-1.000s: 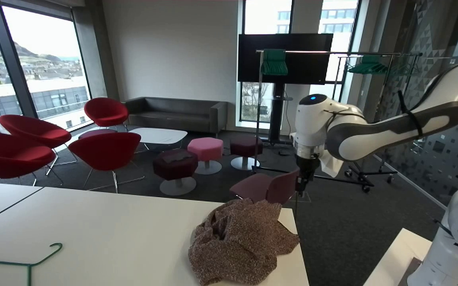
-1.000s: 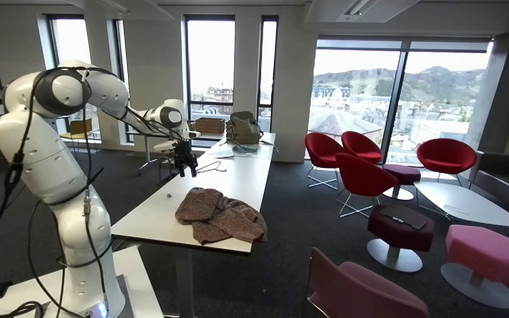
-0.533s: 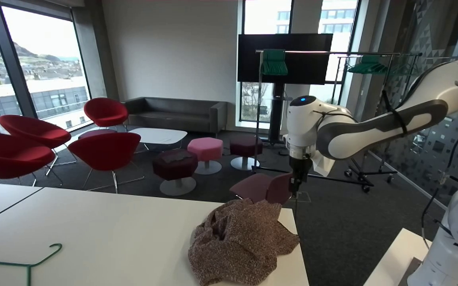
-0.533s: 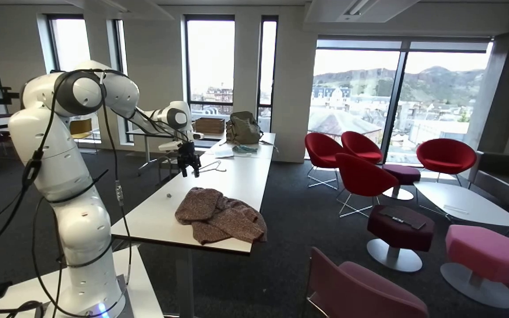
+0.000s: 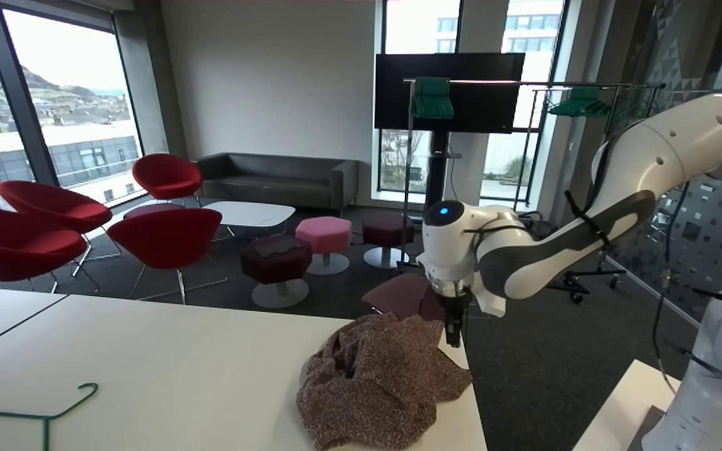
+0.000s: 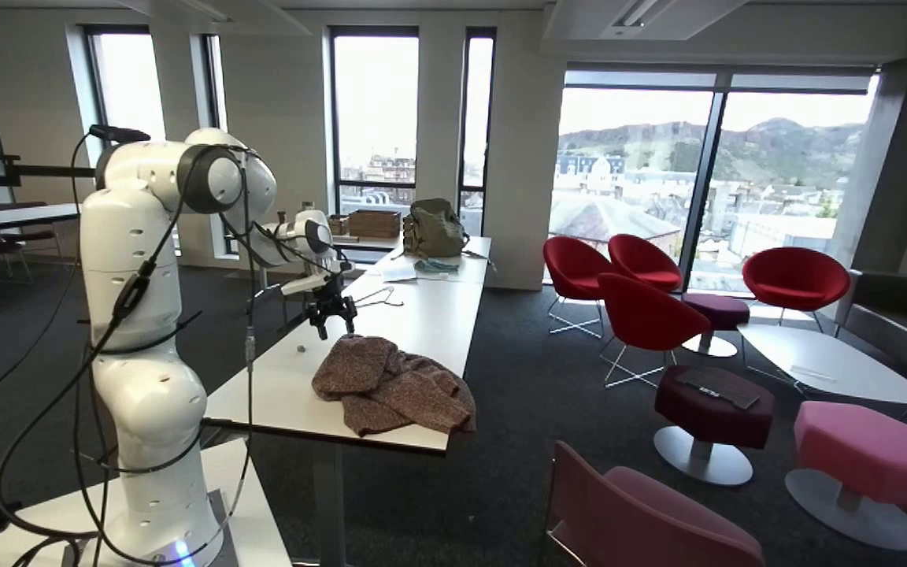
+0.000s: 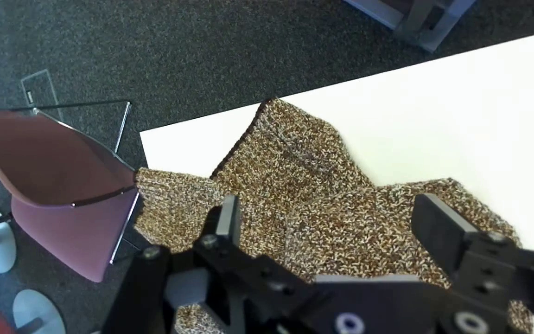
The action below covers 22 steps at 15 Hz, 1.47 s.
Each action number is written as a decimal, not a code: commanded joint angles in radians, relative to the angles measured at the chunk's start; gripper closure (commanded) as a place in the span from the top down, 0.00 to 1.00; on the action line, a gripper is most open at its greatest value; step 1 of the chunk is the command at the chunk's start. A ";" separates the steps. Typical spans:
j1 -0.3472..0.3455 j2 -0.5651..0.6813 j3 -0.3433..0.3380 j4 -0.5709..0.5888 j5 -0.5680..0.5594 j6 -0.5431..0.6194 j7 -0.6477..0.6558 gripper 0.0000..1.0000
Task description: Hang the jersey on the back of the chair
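In an exterior view the jersey (image 6: 394,386) lies heaped near the end of the table (image 6: 422,303), a flap at about four o'clock seeming to overhang the edge. The gripper (image 7: 328,206) hangs above it, spread wide with nothing pinched. The jersey looks soft, floppy, fairly light, grippy rather than slippery and not fragile; it should sag from wherever it is caught. A bunched fold near the middle looks the best hold, letting both halves drape; a corner would leave the rest trailing. The chair (image 6: 650,512) stands apart from the table, at nine o'clock from the jersey in the wrist view. Table edge and floor (image 6: 501,425) lie between, so it needs lifting high enough that no hem drags. In an exterior view a small grey lump (image 6: 301,348) sits near the jersey at ten o'clock and a dark red stool (image 6: 709,421) stands well apart at three.
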 commanded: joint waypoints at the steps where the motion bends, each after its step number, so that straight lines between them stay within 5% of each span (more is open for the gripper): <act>1: 0.098 0.178 -0.044 0.149 -0.175 -0.056 0.014 1.00; 7: 0.290 0.395 -0.082 0.350 -0.267 -0.056 -0.028 1.00; 8: 0.265 0.328 -0.095 0.270 -0.218 -0.005 -0.011 1.00; 15: 0.293 0.355 -0.118 0.288 -0.218 -0.008 -0.006 1.00; 22: 0.418 0.566 -0.163 0.468 -0.251 -0.084 -0.029 1.00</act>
